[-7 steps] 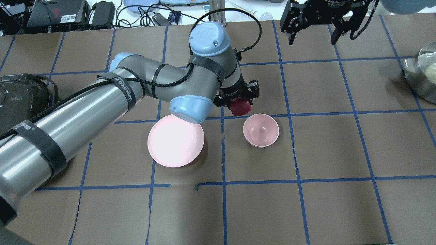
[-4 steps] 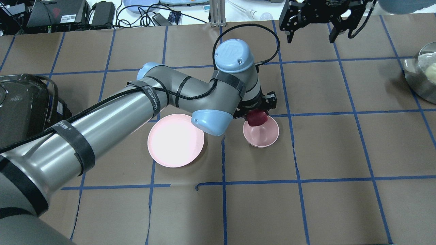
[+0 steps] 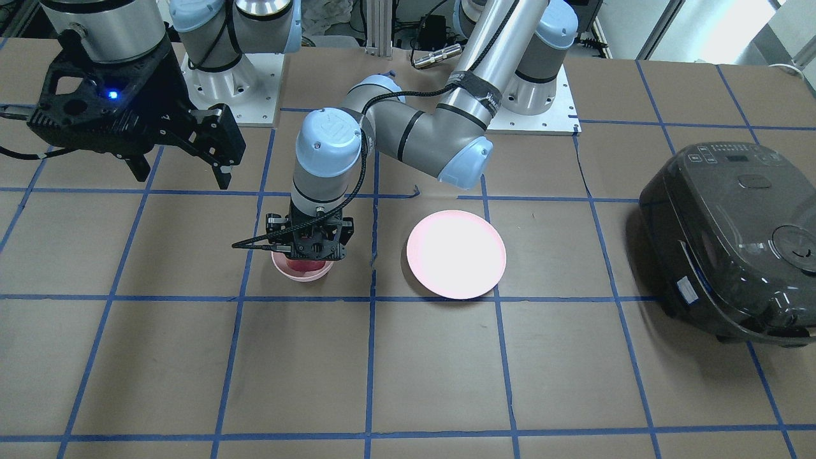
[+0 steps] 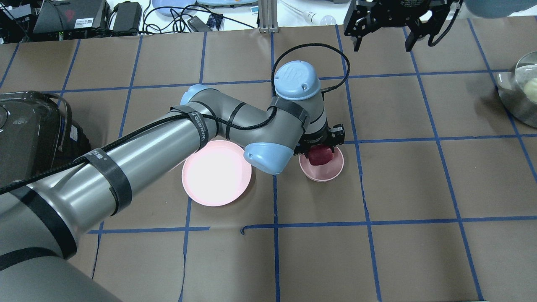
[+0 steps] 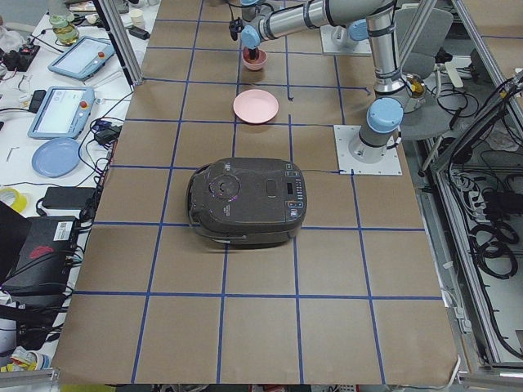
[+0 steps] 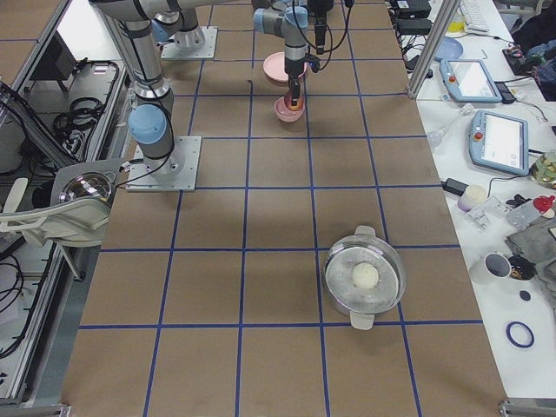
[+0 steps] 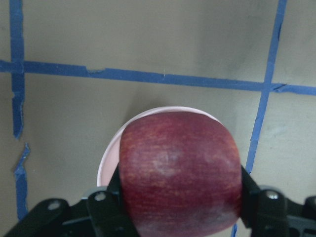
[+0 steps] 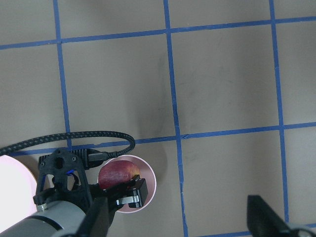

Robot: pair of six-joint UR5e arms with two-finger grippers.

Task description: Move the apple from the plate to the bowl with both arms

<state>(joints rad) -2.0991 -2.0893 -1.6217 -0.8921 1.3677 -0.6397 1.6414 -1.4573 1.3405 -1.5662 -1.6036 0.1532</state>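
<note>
Over the small pink bowl (image 4: 332,171), near the middle of the brown table (image 4: 419,188), the dark-red apple (image 7: 180,173) is pinched at its sides between the black fingers (image 7: 106,217) of the left gripper (image 4: 320,152), which points straight down. From the left wrist camera the fruit hides nearly all of the bowl, and only a pale arc of rim shows from about 9 to 1 o'clock around it. The front-facing view puts the apple low inside the rim, but whether it touches the bowl's floor cannot be told. The left arm (image 4: 126,167) reaches in from the overhead view's 8 o'clock, its blue-capped elbow passing above the far edge of the plate (image 4: 209,184). That wide pink dish lies bare and glossy at the bowl's 9 o'clock, near it but apart, with a blue tape line (image 4: 275,197) running between the two. The right gripper (image 4: 384,40) hangs well apart at the bowl's 1 o'clock, by the table's far edge in the overhead view. Its two fingers are spread wide with nothing between them, and a blue light shows on its body in the front-facing view. A dark rice cooker (image 3: 733,236) with its lid down sits well off at the plate's 9 o'clock in the overhead view. A metal pot (image 6: 365,276) holding a pale round item stands at the bowl's 2 o'clock, at that view's right edge.
</note>
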